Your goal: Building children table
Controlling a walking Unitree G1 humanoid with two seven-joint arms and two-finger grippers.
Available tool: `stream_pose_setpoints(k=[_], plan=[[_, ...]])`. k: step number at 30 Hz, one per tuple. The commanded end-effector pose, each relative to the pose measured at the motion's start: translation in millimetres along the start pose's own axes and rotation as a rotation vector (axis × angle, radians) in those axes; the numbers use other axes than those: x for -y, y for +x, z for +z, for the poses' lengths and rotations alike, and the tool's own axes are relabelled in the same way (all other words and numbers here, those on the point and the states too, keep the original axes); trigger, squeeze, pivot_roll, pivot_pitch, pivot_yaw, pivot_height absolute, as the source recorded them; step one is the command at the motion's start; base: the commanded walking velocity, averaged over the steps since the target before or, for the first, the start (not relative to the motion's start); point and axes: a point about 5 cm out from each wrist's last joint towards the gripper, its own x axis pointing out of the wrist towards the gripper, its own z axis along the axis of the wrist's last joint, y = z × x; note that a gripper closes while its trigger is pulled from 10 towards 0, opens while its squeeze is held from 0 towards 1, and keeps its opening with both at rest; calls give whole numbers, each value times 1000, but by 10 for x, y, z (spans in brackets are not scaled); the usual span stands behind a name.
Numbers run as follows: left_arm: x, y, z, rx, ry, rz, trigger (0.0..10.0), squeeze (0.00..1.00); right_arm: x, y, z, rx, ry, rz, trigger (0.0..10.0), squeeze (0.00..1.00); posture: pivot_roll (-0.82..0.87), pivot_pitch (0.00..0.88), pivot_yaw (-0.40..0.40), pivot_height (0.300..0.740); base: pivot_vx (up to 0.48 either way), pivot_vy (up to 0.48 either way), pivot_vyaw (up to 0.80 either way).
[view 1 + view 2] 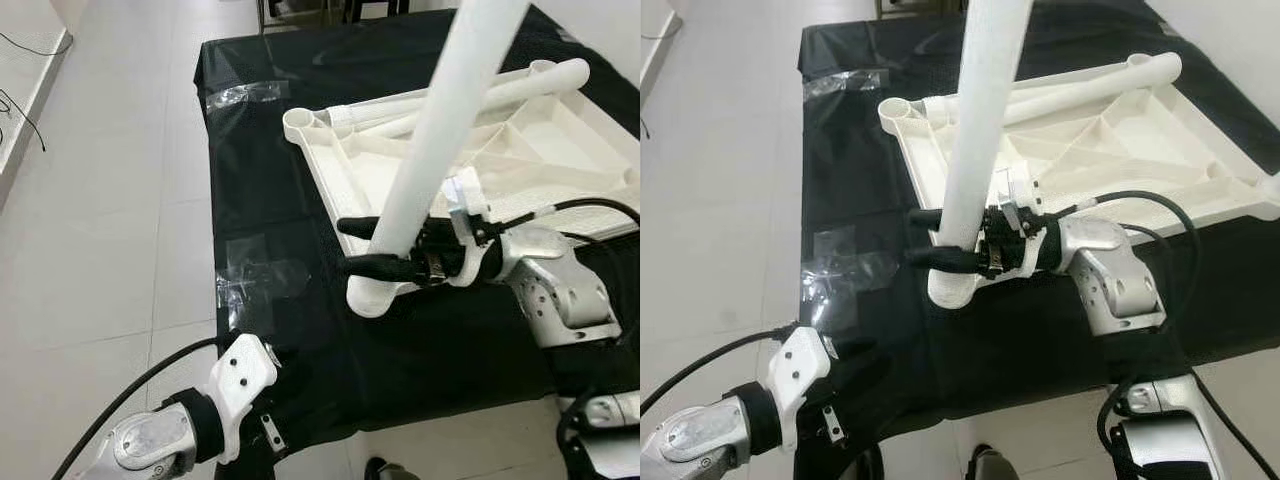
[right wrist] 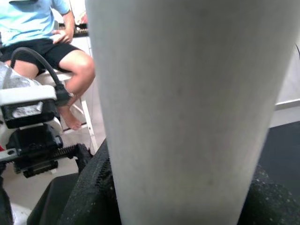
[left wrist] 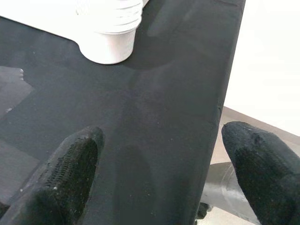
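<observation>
Left gripper (image 3: 159, 173) hangs wide over black cloth (image 1: 300, 210); right gripper (image 1: 375, 247) clamps white leg (image 1: 440, 140)

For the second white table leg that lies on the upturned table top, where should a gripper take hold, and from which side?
Probably at the bare middle of the lying table leg, coming from above. It is a round tube resting flat along the far edge of the table top, with both ends near the corner sockets. The right gripper is occupied with the upright leg.
</observation>
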Motion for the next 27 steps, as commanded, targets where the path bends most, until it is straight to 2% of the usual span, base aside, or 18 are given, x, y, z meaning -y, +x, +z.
stream_pose_setpoints(k=[1, 11, 19, 27], plan=[[50, -16, -17, -11, 9, -12, 10000, 0, -30, 1, -111, -39, 33, 13, 10000, 0, 79, 302, 9, 740, 0, 0, 0], [118, -89, -13, -2, 2, -19, 10000, 0, 22, -12, -89, -82, 18, 88, 10000, 0, 97, 336, 18, 740, 0, 0, 0], [188, -152, -18, -6, -4, -27, 10000, 0, 125, 51, -55, -83, -8, 112, 10000, 0, 116, 367, 17, 740, 0, 0, 0], [224, -192, -12, -12, -17, -28, 10000, 0, 132, 70, -26, -89, -12, 172, 10000, 0, 125, 383, 18, 740, 0, 0, 0]])
